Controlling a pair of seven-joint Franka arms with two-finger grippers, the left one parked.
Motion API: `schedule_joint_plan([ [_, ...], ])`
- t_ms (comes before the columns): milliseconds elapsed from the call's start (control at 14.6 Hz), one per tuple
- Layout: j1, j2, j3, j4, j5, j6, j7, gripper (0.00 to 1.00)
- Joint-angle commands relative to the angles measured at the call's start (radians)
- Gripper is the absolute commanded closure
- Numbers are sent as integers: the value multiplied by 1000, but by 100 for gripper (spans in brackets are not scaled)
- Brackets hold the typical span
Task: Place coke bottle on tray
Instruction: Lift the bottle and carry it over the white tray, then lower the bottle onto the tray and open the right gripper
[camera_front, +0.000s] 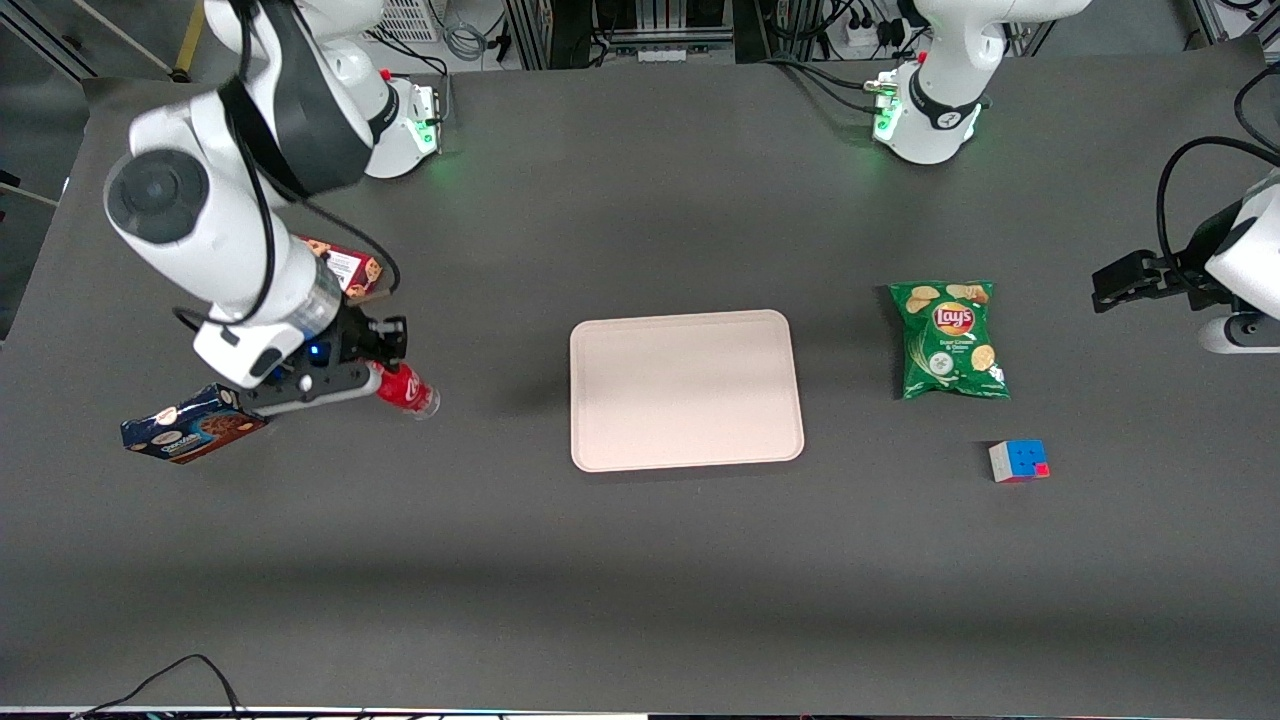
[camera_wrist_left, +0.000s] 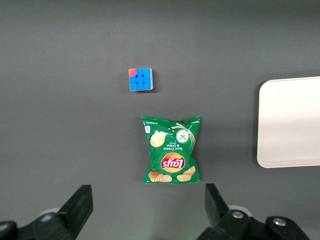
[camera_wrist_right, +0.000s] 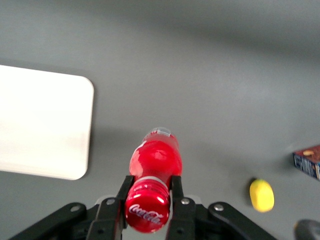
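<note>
My right gripper (camera_front: 385, 375) is shut on the neck of the coke bottle (camera_front: 407, 389), just under its red cap. The bottle hangs tilted high above the dark table, toward the working arm's end from the tray (camera_front: 685, 390). In the right wrist view the cap faces the camera, clamped between the two black fingers (camera_wrist_right: 121, 192) of the gripper (camera_wrist_right: 148, 184), with the coke bottle's (camera_wrist_right: 155, 157) red label and clear base beyond it. The pale pinkish-beige tray (camera_wrist_right: 40, 125) lies flat and bare beside the bottle, with a gap of table between them.
A blue cookie box (camera_front: 190, 425) and a red cookie box (camera_front: 345, 268) lie close to the working arm. A small yellow object (camera_wrist_right: 261, 195) lies near the blue box (camera_wrist_right: 307, 162). A green Lay's bag (camera_front: 950, 340) and a colour cube (camera_front: 1018, 460) lie toward the parked arm's end.
</note>
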Motion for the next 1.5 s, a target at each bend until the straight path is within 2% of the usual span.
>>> schedule_joint_plan([
  [0, 6, 17, 96, 177, -7, -164, 149, 100],
  [205, 54, 58, 150, 224, -9, -172, 318, 100],
  [547, 219, 237, 152, 349, -21, -137, 548, 100],
  [684, 256, 297, 150, 354, -51, -70, 593, 100],
  [821, 258, 356, 152, 350, -96, -17, 625, 100],
  [1162, 266, 403, 150, 186, -131, 202, 650, 100],
  [1436, 259, 420, 141, 158, -147, 221, 648, 100],
])
